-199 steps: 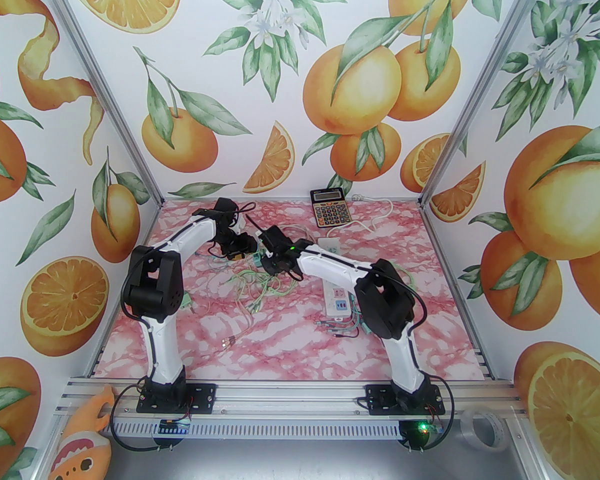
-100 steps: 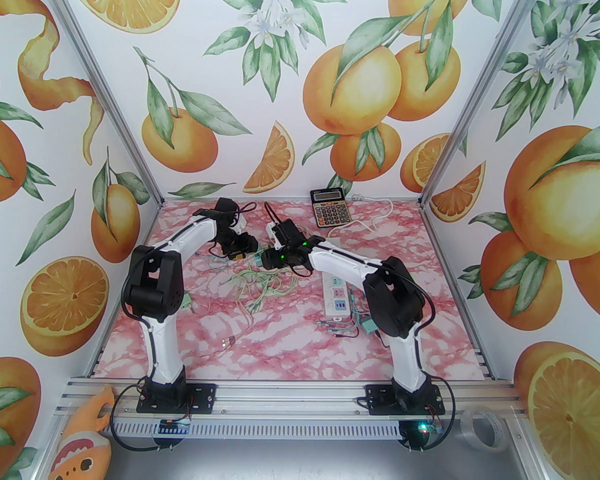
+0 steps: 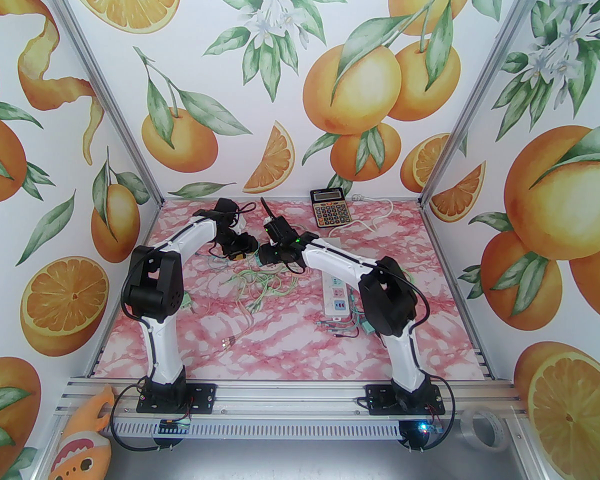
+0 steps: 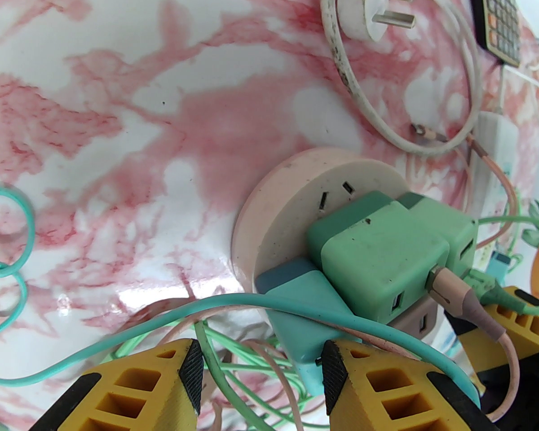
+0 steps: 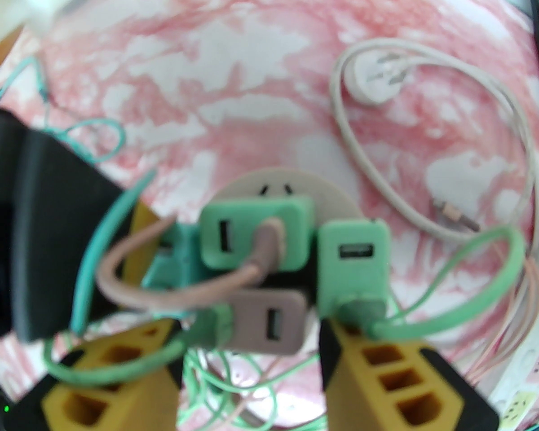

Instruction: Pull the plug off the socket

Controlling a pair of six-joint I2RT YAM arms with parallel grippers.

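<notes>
A round pale pink socket (image 4: 287,195) lies on the marble table with several cube plugs stuck in it: green ones (image 4: 377,258), a teal one (image 4: 305,326) and a mauve one (image 5: 269,321). My left gripper (image 4: 260,375) is open, low beside the socket, its yellow fingers (image 4: 139,384) on either side of the teal plug's end and its cables. My right gripper (image 5: 251,362) is open above the socket, with the mauve plug between its fingers (image 5: 386,366) and a green plug (image 5: 352,263) at the right finger. From above, both grippers (image 3: 240,255) (image 3: 269,259) meet over the socket and hide it.
Green, teal and pink cables (image 3: 260,288) tangle in front of the socket. A loose white plug (image 4: 373,11) with its cord lies behind it. A calculator (image 3: 330,208) sits at the back, and a white power strip (image 3: 336,293) lies under the right arm.
The right arm swung right and back, then returned left, its wrist now turned over the socket. The left arm has not moved.
</notes>
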